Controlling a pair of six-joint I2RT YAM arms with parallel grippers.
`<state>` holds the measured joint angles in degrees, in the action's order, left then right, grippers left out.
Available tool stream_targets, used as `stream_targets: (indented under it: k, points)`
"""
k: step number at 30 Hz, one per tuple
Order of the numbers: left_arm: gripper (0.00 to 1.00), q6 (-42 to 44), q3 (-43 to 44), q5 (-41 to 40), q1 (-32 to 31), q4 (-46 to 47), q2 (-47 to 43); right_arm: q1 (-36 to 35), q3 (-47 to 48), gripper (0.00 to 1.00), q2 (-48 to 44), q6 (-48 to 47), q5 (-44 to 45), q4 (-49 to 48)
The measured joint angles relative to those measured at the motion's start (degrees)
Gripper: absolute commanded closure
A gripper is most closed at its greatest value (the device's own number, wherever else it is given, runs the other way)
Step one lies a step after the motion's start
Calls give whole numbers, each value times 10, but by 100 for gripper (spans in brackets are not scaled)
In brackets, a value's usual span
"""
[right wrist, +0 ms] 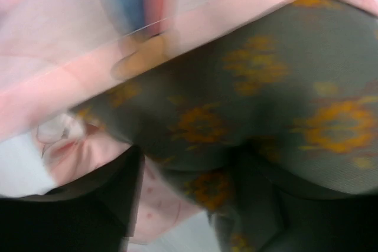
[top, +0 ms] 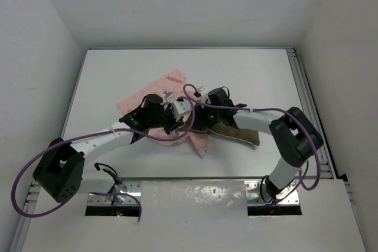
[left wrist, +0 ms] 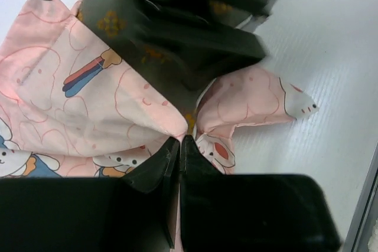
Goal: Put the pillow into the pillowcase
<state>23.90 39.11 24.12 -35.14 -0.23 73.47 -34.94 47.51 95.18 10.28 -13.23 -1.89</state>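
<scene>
The pink printed pillowcase lies rumpled at mid-table, its opening toward the right. The olive-brown dotted pillow lies to its right, its left end at the case's mouth. My left gripper is shut on the edge of the pillowcase; in the left wrist view the fingertips pinch a pink fold. My right gripper is over the pillow's left end. In the right wrist view the pillow bunches between my fingers, under the pillowcase's edge. The pillow also shows in the left wrist view.
The white table is walled on three sides, with a metal rail along its right edge. Purple cables loop over both arms. One corner of the pillowcase lies flat on the table.
</scene>
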Motion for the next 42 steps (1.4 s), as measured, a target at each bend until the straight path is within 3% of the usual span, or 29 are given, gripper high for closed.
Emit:
stream_targets:
  k: [1, 7, 17, 23, 27, 29, 30, 31, 33, 35, 42]
  points:
    - [100, -3, 0, -2, 0, 0, 0, 0, 7, 99, 15, 20, 16, -8]
    - [100, -12, 0, -11, 3, 0, 0, 25, -8, 100, 35, 117, 0, -91]
    - [100, 8, 0, -14, 11, 0, 0, 87, -117, 100, 0, 398, -55, -329]
    - [100, -59, 39, 80, 11, 30, 27, 37, -89, 100, 5, 432, 19, -311]
    - [100, -141, 89, 73, 21, 83, 46, 26, -87, 100, 5, 432, 32, -316]
    - [92, -159, 95, 53, 23, 106, 51, 26, -89, 70, 3, 426, 33, -320]
    - [74, -163, 95, 43, 25, 114, 54, 27, -90, 57, 0, 422, 31, -319]
    - [66, -163, 91, 33, 24, 122, 59, 29, -91, 36, -3, 417, 25, -318]
    - [48, -159, 77, 17, 21, 123, 65, 37, -93, 16, -18, 398, 6, -309]
    - [39, -146, 66, -2, 19, 118, 71, 44, -95, 1, -50, 358, -7, -259]
    - [24, -100, 73, -60, 17, 57, 75, 90, -41, 1, -167, 210, 57, -37]
